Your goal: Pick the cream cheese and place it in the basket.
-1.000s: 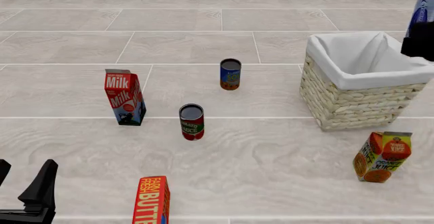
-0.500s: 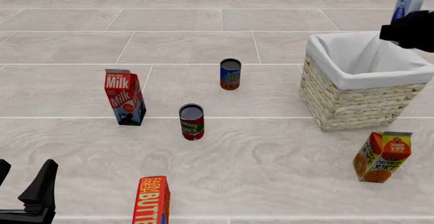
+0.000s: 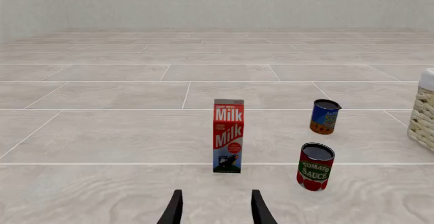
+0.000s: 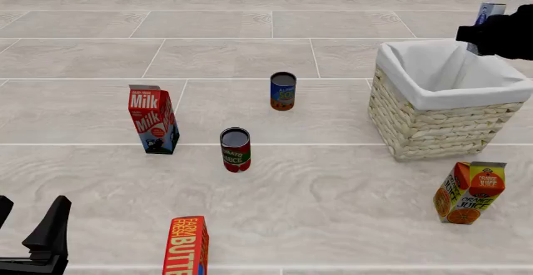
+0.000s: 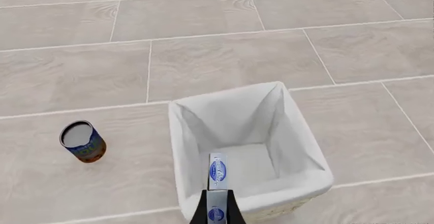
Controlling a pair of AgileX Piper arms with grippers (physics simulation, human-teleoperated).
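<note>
The cream cheese (image 5: 217,176), a thin light-blue and white box with a dark blue oval logo, stands on edge between the fingers of my right gripper (image 5: 216,211), which is shut on it. In the right wrist view it hangs above the near rim of the basket (image 5: 183,148). In the front view the cream cheese (image 4: 485,12) shows above the dark right gripper (image 4: 491,35), over the back right part of the basket (image 4: 433,125). My left gripper (image 3: 215,211) is open and holds nothing; it sits low at the near left (image 4: 37,237), in front of the milk carton.
A red milk carton (image 4: 152,120), a tomato sauce can (image 4: 234,149) and a blue can (image 4: 283,91) stand left of the basket. An orange juice carton (image 4: 470,192) stands near the basket's front. A red-orange butter box (image 4: 186,247) lies at the near edge.
My right gripper has carried the cream cheese left from the frame's right edge, to above the basket's back right part. The left arm has not moved.
</note>
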